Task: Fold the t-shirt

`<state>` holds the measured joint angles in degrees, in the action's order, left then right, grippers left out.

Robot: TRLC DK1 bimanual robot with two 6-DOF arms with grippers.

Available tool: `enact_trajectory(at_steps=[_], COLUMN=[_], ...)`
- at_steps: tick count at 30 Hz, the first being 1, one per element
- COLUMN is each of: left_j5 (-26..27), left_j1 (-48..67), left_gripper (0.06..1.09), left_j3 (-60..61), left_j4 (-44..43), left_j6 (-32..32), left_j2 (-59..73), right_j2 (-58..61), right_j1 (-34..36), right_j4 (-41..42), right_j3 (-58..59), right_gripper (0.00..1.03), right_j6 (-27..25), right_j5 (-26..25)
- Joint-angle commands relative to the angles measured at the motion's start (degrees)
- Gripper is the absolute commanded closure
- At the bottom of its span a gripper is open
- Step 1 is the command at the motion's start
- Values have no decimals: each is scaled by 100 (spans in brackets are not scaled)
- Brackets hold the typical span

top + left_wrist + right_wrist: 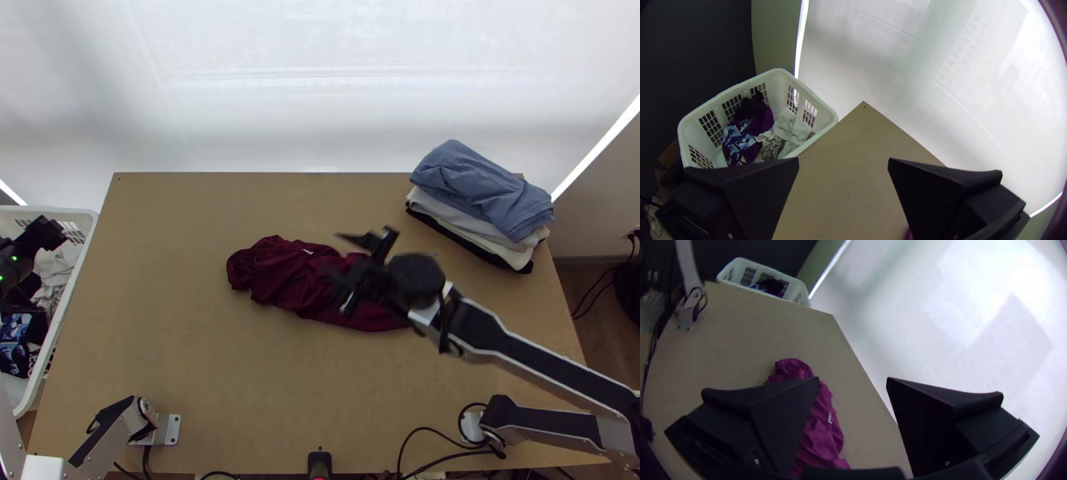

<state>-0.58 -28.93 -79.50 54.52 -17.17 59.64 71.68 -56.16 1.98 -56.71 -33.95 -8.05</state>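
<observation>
T-shirt: maroon (280, 280), bunched mid-worktop (184, 360), not spread.
Long axis: mostly crosswise, left end a bit farther from the arm bases, right end a bit nearer them.
Right claw (852, 378): open, nothing gripped; above the shirt's right half, looks clear of the cloth from where I'm standing.
Shirt vs right claw: cloth is below, with the left end running out past the fingertips toward the basket side.
Left claw (843, 159): open and unloaded, out at the basket (820, 104), well apart from the shirt.
Nearer arm: right, by a lot.
Step, my read: pick and spread; folding not begun.
Next move: right claw needs to drop onto an edge or hem; left has to cross over if both ends get pulled.
Risk: can't tell hem from sleeve in that bunch, so a blind pinch may catch several layers.
</observation>
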Motion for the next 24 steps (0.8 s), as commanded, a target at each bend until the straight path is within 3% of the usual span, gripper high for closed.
enact_trajectory(at_steps=[1,6,10,17,21,24], left_j5=[49,49,49,49,49,49], left_j1=[1,-69,-104,-96,-104,-113], left_gripper=[11,11,11,11,11,11], left_j3=[-30,-30,-4,-56,-65,-65], left_j4=[-47,-47,-47,-56,-65,-73], left_j6=[-129,-129,-146,-199,-155,-138], left_j2=[-66,-66,-66,-13,4,30], right_j2=[21,312,672,1393,1779,2017], right_j1=[-352,-633,-800,-941,-923,-897], right_j4=[171,409,593,927,1244,1340], right_j3=[450,775,810,810,802,784], right_gripper=[31,31,31,34,46,46], right_j6=[-990,-1790,-2106,-2282,-2317,-2405], right_j5=[102,366,542,691,770,761])
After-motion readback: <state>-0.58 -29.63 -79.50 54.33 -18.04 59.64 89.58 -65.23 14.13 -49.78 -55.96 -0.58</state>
